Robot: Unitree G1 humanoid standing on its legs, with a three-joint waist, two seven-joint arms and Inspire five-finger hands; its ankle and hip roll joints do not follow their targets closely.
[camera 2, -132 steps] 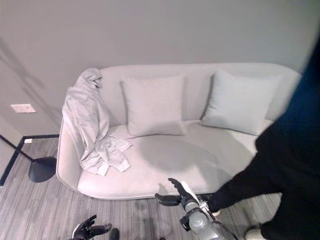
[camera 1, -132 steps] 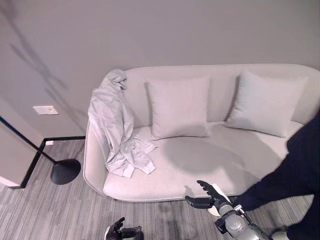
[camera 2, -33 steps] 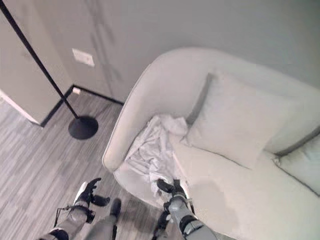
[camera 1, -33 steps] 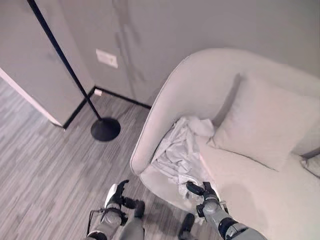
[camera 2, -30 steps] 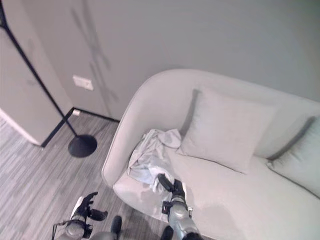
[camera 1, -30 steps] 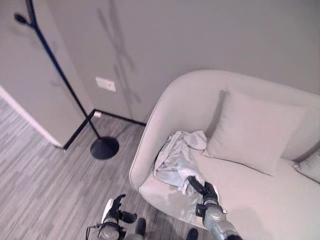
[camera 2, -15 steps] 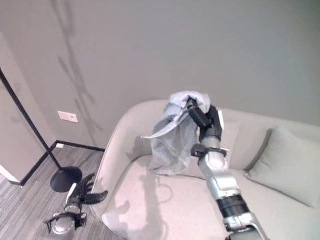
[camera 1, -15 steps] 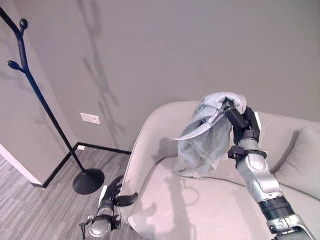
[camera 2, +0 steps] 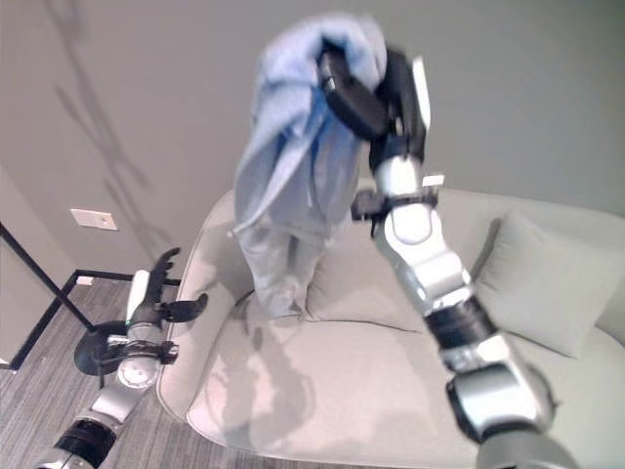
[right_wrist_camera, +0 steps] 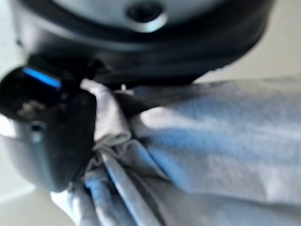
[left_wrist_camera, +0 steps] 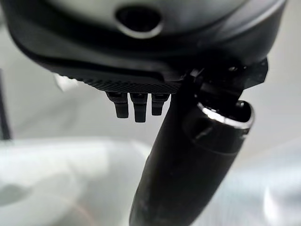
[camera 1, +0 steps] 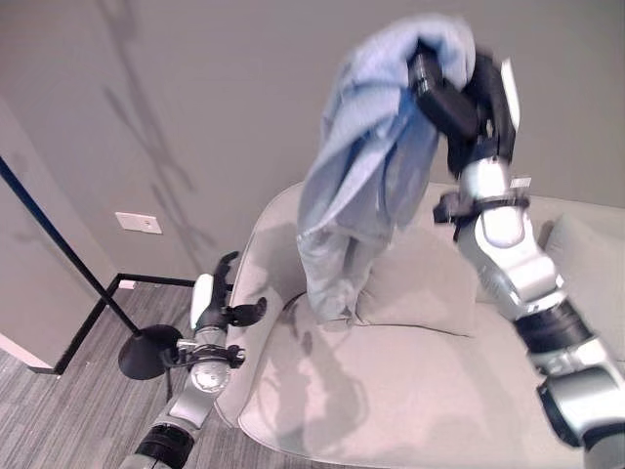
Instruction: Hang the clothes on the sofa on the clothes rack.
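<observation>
The right hand [camera 1: 459,93], high in the upper right of the left eye view, has its dark fingers curled tight around a bunched fold of the light grey garment [camera 1: 366,176]. The right wrist view confirms it: cloth is pinched between the thumb and the palm, with folds trailing away from the grip. The garment hangs from that fist in a long drape down the middle of the frame, its lower end dangling just above the sofa [camera 1: 391,391] seat and in front of a cushion [camera 1: 410,283], clear of the upholstery as far as can be judged.

The left hand [camera 1: 217,303] sits low at the lower left, beside the sofa's rounded arm, fingers spread loosely and holding nothing.

At the left edge of the frame a thin black pole slants down to a round base on the floor; this looks like the clothes rack [camera 1: 59,254], with its upper hooks out of the picture.

As for progress, the pick-up appears done: the garment is off the sofa and held aloft. What remains is the carry across to the rack, well apart from the raised hand, and then draping the cloth over a hook and letting go.
</observation>
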